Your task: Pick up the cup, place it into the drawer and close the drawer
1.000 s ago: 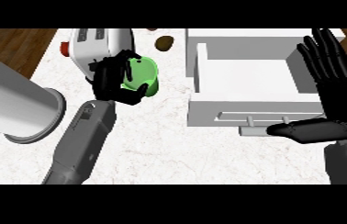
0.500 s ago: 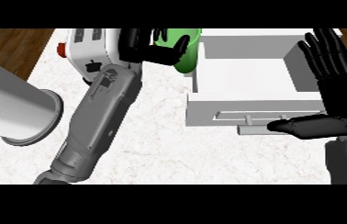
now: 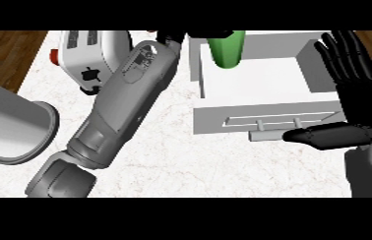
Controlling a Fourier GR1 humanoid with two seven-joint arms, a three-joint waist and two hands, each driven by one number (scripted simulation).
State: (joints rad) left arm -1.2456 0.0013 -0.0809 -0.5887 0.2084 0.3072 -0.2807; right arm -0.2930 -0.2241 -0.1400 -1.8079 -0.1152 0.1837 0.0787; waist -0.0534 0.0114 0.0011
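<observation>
Left hand (image 3: 190, 35), mostly cut off at the top, curls round the cup (image 3: 227, 49) above the drawer's (image 3: 267, 117) back. Released tilted, the cup may topple or catch the wall. Right hand (image 3: 341, 62) rests spread beside the drawer.

- We see the cup (image 3: 227, 49): green, plain, smooth-sided. Only its lower body shows; its upper end is cut off at the top of the view, under dark fingers. It hangs over the back-left part of the drawer's inside, tilted slightly.
- We see the drawer (image 3: 262, 113): white, box-shaped, pulled out and open. Its inside is bare white. The front panel faces us with a long bar handle (image 3: 274, 120) across it. It sits on the marbled counter, right of centre.
</observation>
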